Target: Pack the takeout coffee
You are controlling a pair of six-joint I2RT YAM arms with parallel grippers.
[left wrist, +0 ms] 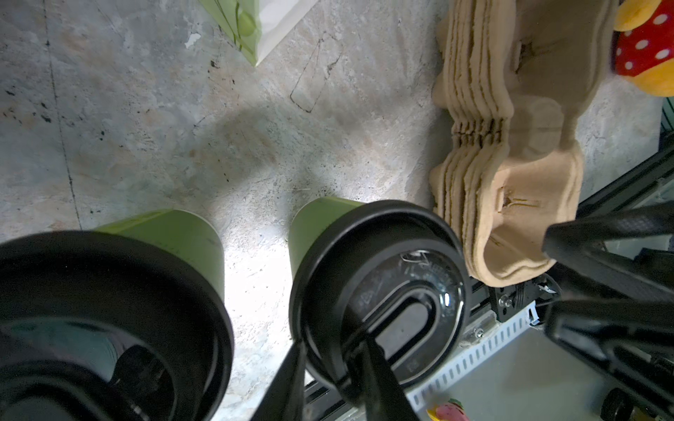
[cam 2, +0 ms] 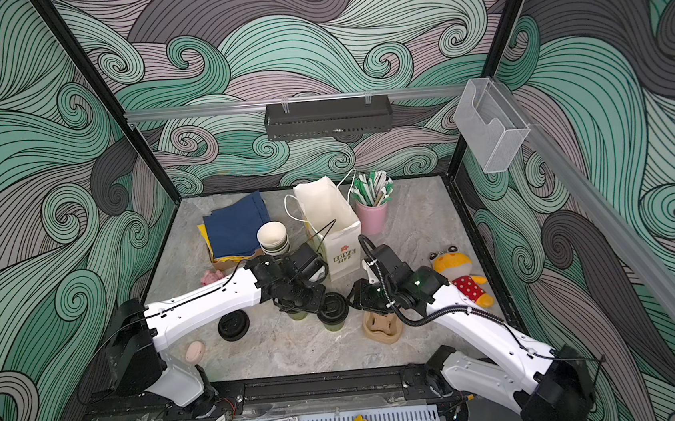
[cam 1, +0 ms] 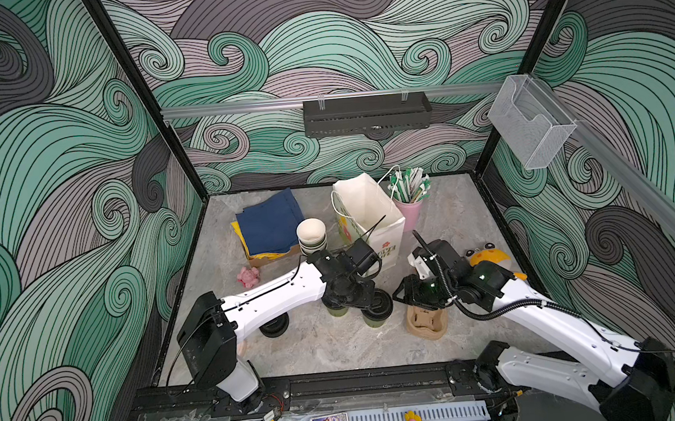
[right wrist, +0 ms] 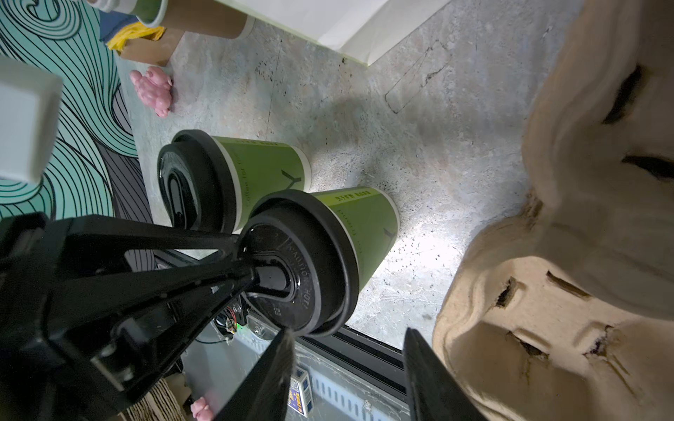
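Note:
Two takeout coffee cups stand side by side mid-table, olive-green with black sip lids. The cup nearer the wall (cam 1: pixel 338 310) (left wrist: pixel 171 237) (right wrist: pixel 262 167) is untouched. On the other cup (cam 1: pixel 376 321) (cam 2: pixel 332 325) (right wrist: pixel 364 226), my left gripper (cam 1: pixel 371 300) (cam 2: pixel 320 304) (left wrist: pixel 333 346) is opening at the black lid (left wrist: pixel 379 291) (right wrist: pixel 321 255), one finger outside the rim and one in the recess. My right gripper (cam 1: pixel 401 293) (cam 2: pixel 354 297) (right wrist: pixel 349 331) is open and holds nothing. It hangs between that cup and the pulp carrier stack (cam 1: pixel 427 323) (right wrist: pixel 569 310).
A white paper bag (cam 1: pixel 370 221) stands open behind the cups, beside a pink cup of straws (cam 1: pixel 409 211). Stacked empty cups (cam 1: pixel 312 236) and blue napkins (cam 1: pixel 270 221) sit at the back left, spare black lids (cam 1: pixel 274 327) under the left arm, and a yellow plush (cam 1: pixel 490 258) at the right.

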